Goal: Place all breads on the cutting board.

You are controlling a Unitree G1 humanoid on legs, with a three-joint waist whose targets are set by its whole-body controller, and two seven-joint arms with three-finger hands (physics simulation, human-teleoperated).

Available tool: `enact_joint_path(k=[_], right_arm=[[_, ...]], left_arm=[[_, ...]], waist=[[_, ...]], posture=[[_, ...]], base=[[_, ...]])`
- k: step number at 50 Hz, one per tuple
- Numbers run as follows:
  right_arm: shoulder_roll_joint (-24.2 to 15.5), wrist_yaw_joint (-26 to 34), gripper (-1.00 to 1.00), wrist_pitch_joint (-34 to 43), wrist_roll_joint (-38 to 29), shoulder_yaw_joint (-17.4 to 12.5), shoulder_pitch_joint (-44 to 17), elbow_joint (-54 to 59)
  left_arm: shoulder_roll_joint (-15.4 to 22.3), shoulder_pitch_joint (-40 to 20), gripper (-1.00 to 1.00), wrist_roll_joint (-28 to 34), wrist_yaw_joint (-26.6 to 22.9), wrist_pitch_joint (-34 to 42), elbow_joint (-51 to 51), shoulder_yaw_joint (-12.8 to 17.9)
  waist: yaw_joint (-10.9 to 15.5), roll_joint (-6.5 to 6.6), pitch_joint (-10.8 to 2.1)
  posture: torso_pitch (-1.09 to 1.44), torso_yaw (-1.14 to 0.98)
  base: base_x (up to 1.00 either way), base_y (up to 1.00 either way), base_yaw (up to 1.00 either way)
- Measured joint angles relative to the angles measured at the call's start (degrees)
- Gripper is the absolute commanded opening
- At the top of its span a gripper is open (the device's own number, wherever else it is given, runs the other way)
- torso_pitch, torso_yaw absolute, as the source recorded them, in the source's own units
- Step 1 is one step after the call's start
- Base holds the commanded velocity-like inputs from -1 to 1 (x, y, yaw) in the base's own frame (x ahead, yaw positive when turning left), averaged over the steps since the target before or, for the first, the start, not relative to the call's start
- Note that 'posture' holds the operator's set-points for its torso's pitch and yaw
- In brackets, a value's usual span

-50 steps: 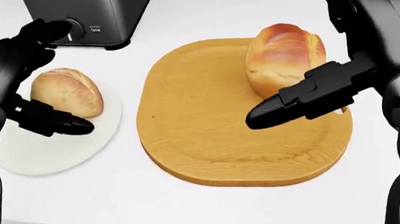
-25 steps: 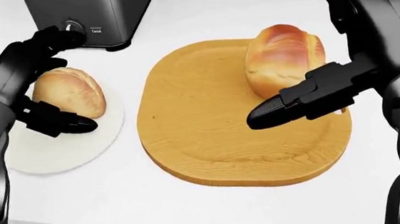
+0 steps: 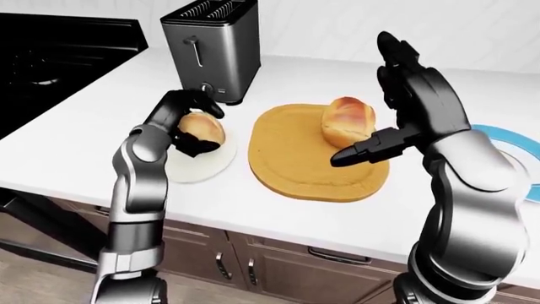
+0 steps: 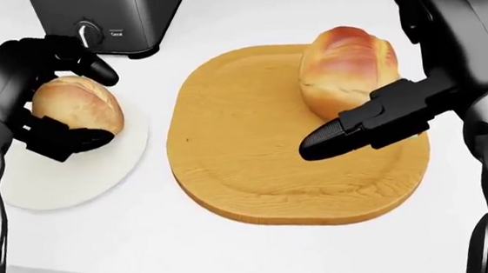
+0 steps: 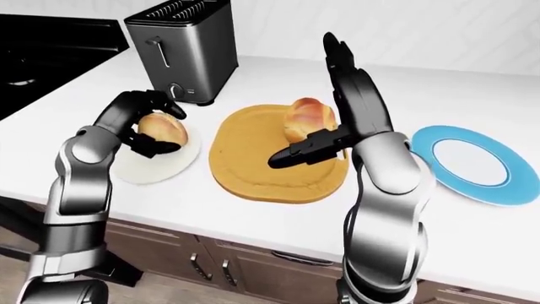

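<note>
A golden bread roll [image 4: 75, 104] rests on a white plate [image 4: 55, 181] at the left of the head view. My left hand [image 4: 100, 106] wraps it, fingers [image 4: 90, 62] curled over its top and thumb pressed against its lower side. A second, taller roll [image 4: 343, 63] stands on the round wooden cutting board [image 4: 246, 162], near its upper right edge. Above the board my right hand [image 3: 392, 104] hovers open, fingers pointing up and thumb [image 4: 340, 135] sticking out leftward just below that roll, holding nothing.
A steel toaster [image 3: 211, 47] stands just above the white plate. A blue plate [image 5: 468, 161] lies right of the board. A black stove [image 3: 50, 57] fills the far left. The counter edge [image 3: 278, 218] runs below the board, cabinets beneath.
My left fingers have come down from beside the toaster knob and curled over the roll on the white plate, thumb closing in below. The right hand has barely moved.
</note>
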Motion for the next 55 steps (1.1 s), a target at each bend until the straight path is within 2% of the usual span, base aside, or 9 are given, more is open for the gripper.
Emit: enact_joint_path(k=[2,9,15,17,21,29,39,46,55], right_arm=[[0.03,0.08,1.0,-0.02,-0.1,-0.04,-0.03,-0.01],[-0.3,0.47,1.0,0.67,-0.32,-0.02,-0.63,-0.14],[-0.91,1.01,1.0,1.6,-0.7,-0.24,-1.51,-0.69],[-0.94,1.13,1.0,1.79,-0.8,-0.21,-1.57,-0.93],[-1.09,1.39,1.0,2.35,-0.92,-0.06,-1.78,-1.22],[-1.17,1.68,1.0,3.0,-1.13,-0.12,-1.99,-1.76],[-0.98,1.38,1.0,2.67,-0.66,-0.19,-1.38,-1.74],[-1.35,1.68,1.0,2.62,0.03,-0.86,-0.92,-2.44],[-1.87,1.08,1.0,2.6,1.56,-1.63,-0.46,-2.59]], left_arm=[[0.21,-0.23,-0.36,-0.33,-0.21,0.46,-0.73,0.16],[0.94,-1.69,-0.47,-0.58,-1.75,3.75,-5.39,0.5],[-0.38,-1.72,-0.56,-0.22,-4.24,7.53,-12.81,-0.51],[-1.15,-2.07,-0.77,0.13,-4.94,8.66,-14.5,-1.09],[-2.85,-2.84,-1.0,1.02,-6.65,11.3,-19.02,-2.44],[-6.65,-4.42,-1.0,3.88,-10.02,14.76,-24.11,-5.32],[-11.04,-7.41,-1.0,6.76,-11.41,15.66,-22.91,-7.77],[-13.66,-10.24,-1.0,7.59,-10.26,14.43,-18.87,-8.81],[-16.27,-13.17,-0.98,6.36,-6.26,11.97,-10.8,-9.23]], waist=[[0.01,-0.03,0.01],[0.01,0.0,0.14],[0.1,-0.02,0.15],[0.1,-0.1,0.21],[0.06,-0.23,0.44],[0.17,-0.43,0.56],[0.3,-0.83,0.82],[0.39,-1.1,0.72],[0.38,-1.3,0.74]], posture=[[0.0,0.0],[0.0,0.0],[0.0,0.0],[0.0,0.0],[0.0,0.0],[0.0,0.0],[0.0,0.0],[0.0,0.0],[0.0,0.0]], base=[[0.0,0.0,0.0],[0.0,0.0,0.0],[0.0,0.0,0.0],[0.0,0.0,0.0],[0.0,0.0,0.0],[0.0,0.0,0.0],[0.0,0.0,0.0],[0.0,0.0,0.0],[0.0,0.0,0.0]])
